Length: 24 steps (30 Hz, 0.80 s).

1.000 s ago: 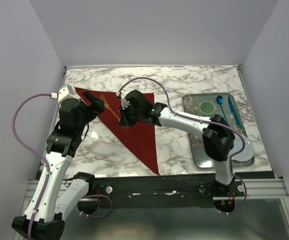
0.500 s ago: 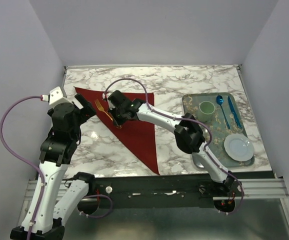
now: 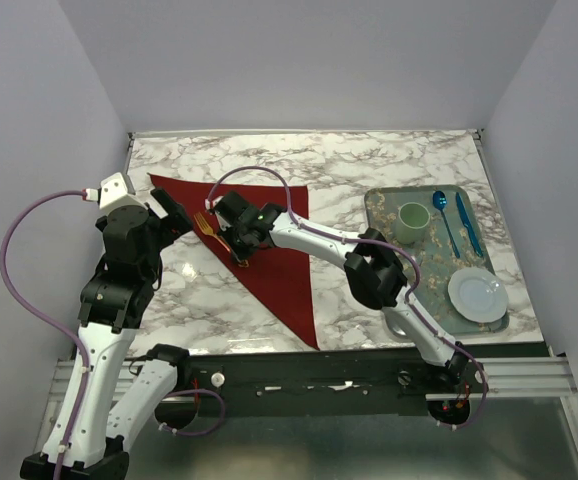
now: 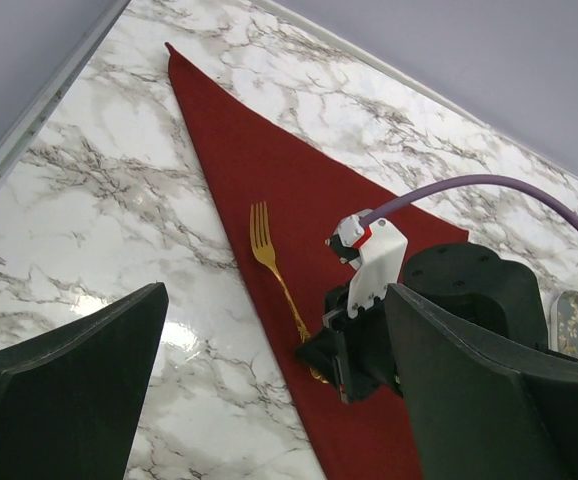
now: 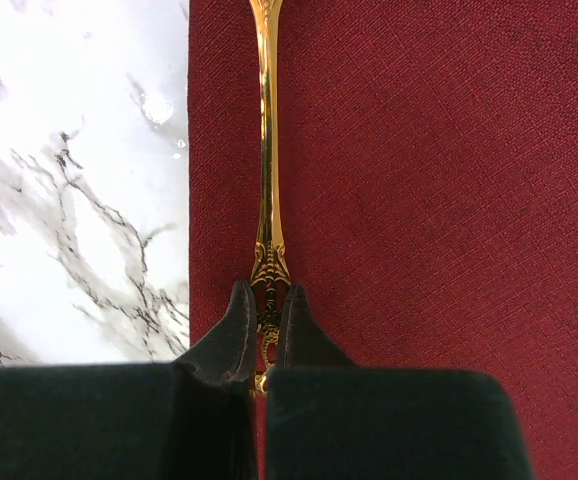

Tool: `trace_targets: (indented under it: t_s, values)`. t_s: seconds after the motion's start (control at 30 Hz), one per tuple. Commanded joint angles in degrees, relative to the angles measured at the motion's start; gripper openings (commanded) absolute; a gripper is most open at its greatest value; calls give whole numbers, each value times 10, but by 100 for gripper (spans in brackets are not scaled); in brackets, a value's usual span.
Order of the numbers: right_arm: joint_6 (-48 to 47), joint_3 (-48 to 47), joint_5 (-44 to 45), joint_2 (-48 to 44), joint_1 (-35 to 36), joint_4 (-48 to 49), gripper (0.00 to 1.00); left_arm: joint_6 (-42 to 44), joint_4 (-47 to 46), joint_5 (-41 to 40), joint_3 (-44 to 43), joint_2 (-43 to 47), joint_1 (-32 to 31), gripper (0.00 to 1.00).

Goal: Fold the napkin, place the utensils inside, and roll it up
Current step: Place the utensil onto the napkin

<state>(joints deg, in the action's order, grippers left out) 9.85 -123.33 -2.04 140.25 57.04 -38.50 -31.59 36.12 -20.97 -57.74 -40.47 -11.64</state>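
A: Where is the napkin?
B: The napkin [image 3: 281,268] lies flat on the marble table [image 3: 369,160], folded to a triangle. Its long point is toward the arms.
A: And the utensils?
B: I see one gold fork [image 5: 267,150]. It is on the cloth, just beside the left edge. The right gripper [image 5: 264,320] is clamped on the end of its handle.
A: The left gripper?
B: The left gripper [image 3: 174,213] hangs near the napkin's left corner, fingers wide apart, holding nothing.
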Motion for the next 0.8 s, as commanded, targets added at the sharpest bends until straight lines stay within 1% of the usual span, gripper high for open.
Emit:
trace_targets:
  t_s: [0.0, 0.43, 0.67, 0.77]
  values:
    - [-3, 5, 13, 11, 4, -3, 1, -3, -2, 13, -3, 1, 3, 99]
    - [-4, -5, -2, 28, 4, -3, 5, -6, -2, 21, -4, 0, 3, 99]
    - [-2, -2, -3, 28, 4, -3, 12, -7, -2, 24, -3, -1, 3, 99]
    - [2, -3, -3, 29, 4, -5, 13, -7, -3, 26, -4, -1, 3, 99]
